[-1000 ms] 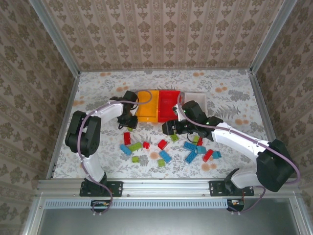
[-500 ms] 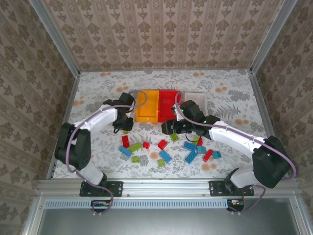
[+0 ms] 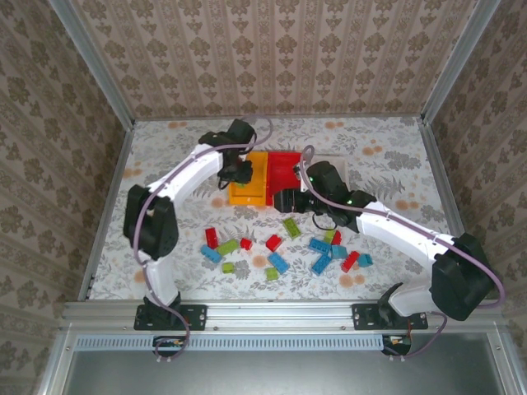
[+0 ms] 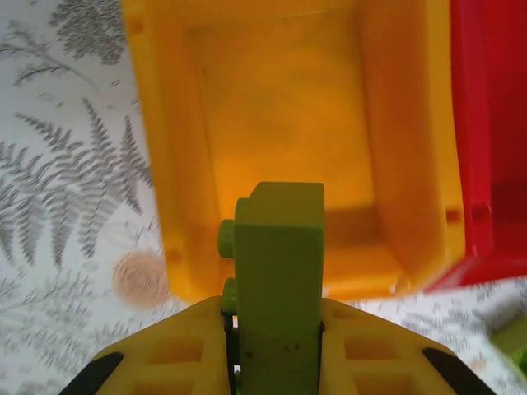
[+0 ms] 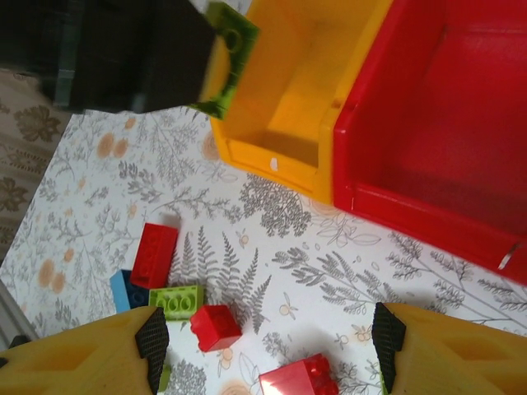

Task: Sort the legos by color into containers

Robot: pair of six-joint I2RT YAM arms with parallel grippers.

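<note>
Holding olive green brick (image 4: 278, 271) clamped in your left gripper (image 4: 276, 346) jaws | orange-yellow bin (image 4: 280, 123) opens below, just far of brick, long axis pointing in | right gripper (image 5: 268, 346) jaws wide over scattered legos (image 5: 216, 325) on counter (image 5: 272, 247)

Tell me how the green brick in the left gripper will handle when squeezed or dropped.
Probably rigid: the green brick shows crisp square edges while clamped in the left gripper. Likely light, being small beside the orange-yellow bin. Its flat faces suggest it will land and settle rather than roll, though it may bounce.
</note>
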